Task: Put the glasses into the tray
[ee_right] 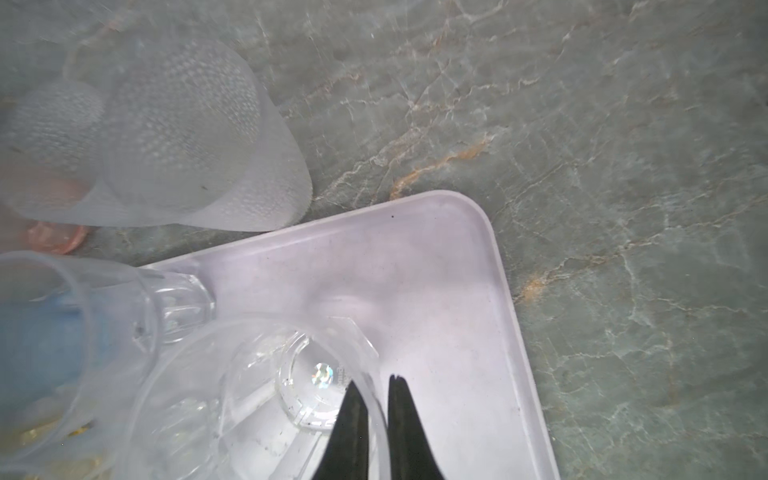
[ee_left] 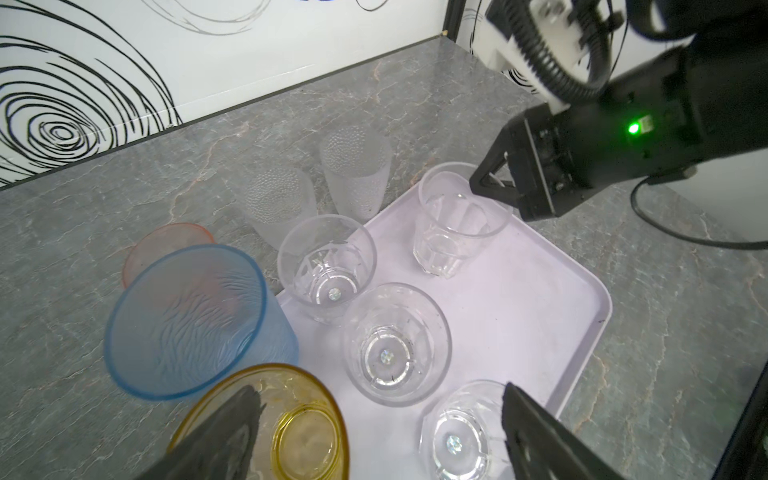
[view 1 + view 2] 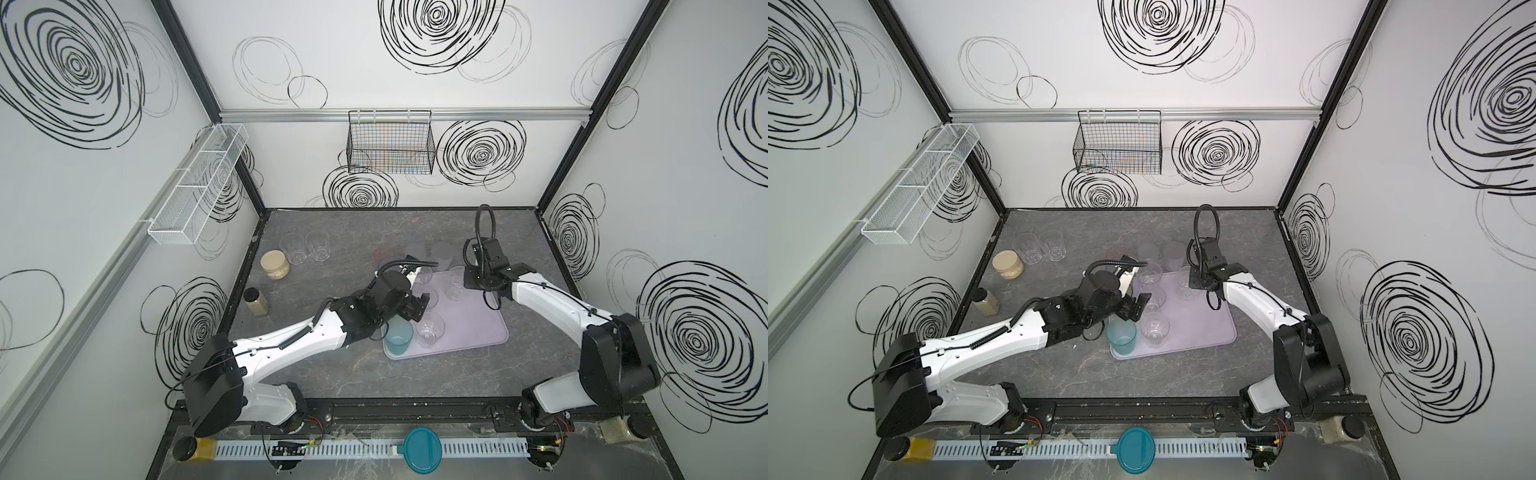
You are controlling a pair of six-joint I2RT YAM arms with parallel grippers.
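The pale lilac tray (image 3: 478,328) (image 3: 1204,332) (image 2: 519,299) (image 1: 436,270) holds a teal glass (image 3: 399,337) and several clear glasses (image 3: 431,328). My left gripper (image 3: 415,311) (image 2: 379,390) hangs open over the tray's near left part. One finger is over an amber glass (image 2: 291,419) and the other is beside a clear glass (image 2: 457,440). My right gripper (image 1: 376,382) is shut on the rim of a clear glass (image 2: 457,220) (image 1: 257,395) at the tray's far right corner. A pink glass (image 2: 166,245) and two frosted glasses (image 2: 357,174) stand beside the tray.
Two clear glasses (image 3: 305,247) stand at the back left, near two jars with beige contents (image 3: 275,264) (image 3: 255,301). A black wire basket (image 3: 390,143) and a white one (image 3: 199,183) hang on the walls. A round teal lid (image 3: 424,449) lies at the front edge.
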